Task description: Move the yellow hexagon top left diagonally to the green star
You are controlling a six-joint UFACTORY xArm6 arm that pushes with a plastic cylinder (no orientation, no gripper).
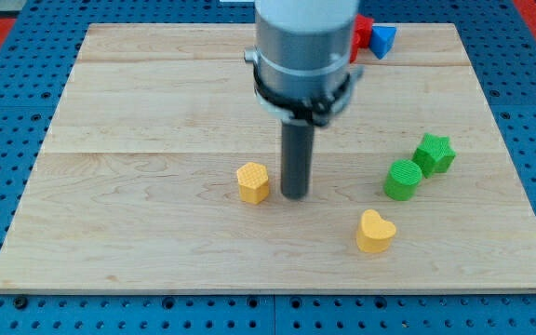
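While the yellow hexagon [253,182] sits just below the middle of the frame, my tip [295,195] stands just beside it on its right, close but, as far as this angle lets me judge, not quite touching. This arm carries no gripper, so nothing is clenched or released; the rod only pushes. The green star [434,153] lies well apart toward the right of the frame, touching or nearly touching a green cylinder [402,180] at its lower left.

I judge the task to be at the approach step: the hexagon is far from its goal, a spot up and to the left of the star, in the open wood right of centre. My tip is on the wrong side for that push. The next move calls for circling round to the hexagon's left, slightly below it, then pushing right and a little upward, stopping short of the star so neither green block is disturbed.

Every block looks like matte moulded plastic with crisp edges. The hexagon's flat faces should take a push steadily if met square; an off-centre contact could spin it. A yellow heart [375,231] rests at lower right, and a red block [363,35] and blue block [382,39], shapes partly hidden, sit at the top edge. The surface [138,102] is pale, smooth planked wood.
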